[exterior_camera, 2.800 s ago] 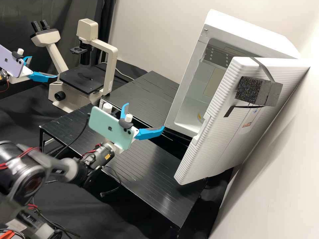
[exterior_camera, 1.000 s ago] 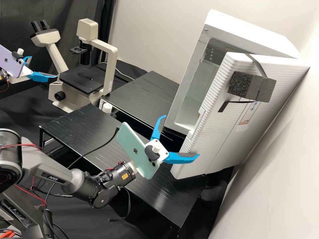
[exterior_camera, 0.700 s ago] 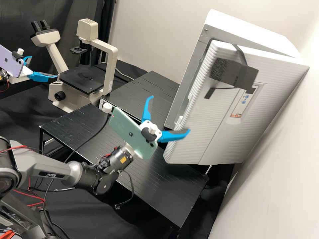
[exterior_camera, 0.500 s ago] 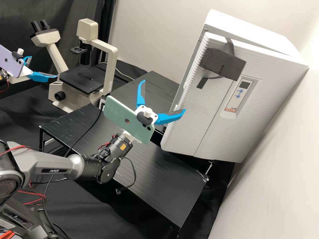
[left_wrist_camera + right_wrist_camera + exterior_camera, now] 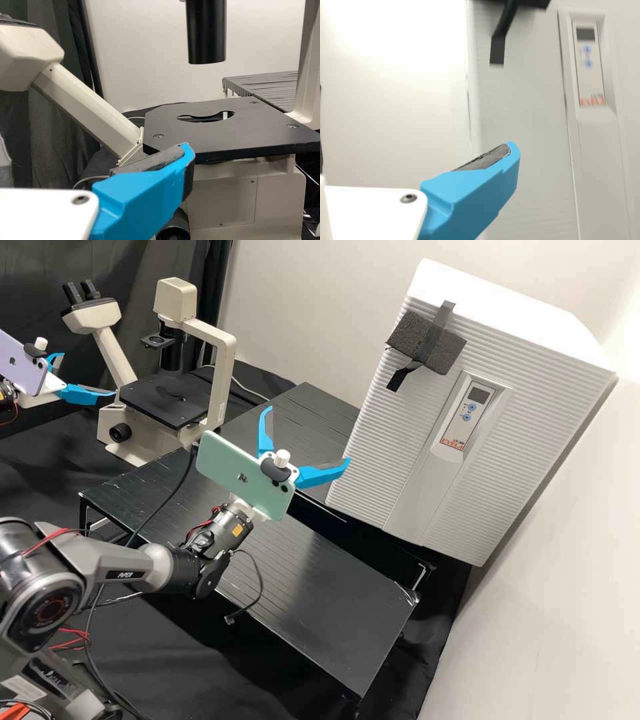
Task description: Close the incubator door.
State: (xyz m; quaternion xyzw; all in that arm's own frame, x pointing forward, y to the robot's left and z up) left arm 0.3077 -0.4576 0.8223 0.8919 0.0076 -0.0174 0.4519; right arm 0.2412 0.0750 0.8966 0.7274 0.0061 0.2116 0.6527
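We see the incubator door [image 5: 373,440] closed, just beyond the widely spread fingers of the right gripper [image 5: 309,434]; the left gripper [image 5: 89,374], also wide, is near a microscope [image 5: 224,377].

You get the white, ribbed, rectangular incubator door [image 5: 530,120] cut off by the right wrist view's edges.

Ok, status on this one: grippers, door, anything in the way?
Right gripper open, near the incubator door. Left gripper open, beside the microscope. Door looks shut. Nothing seen caught in it.
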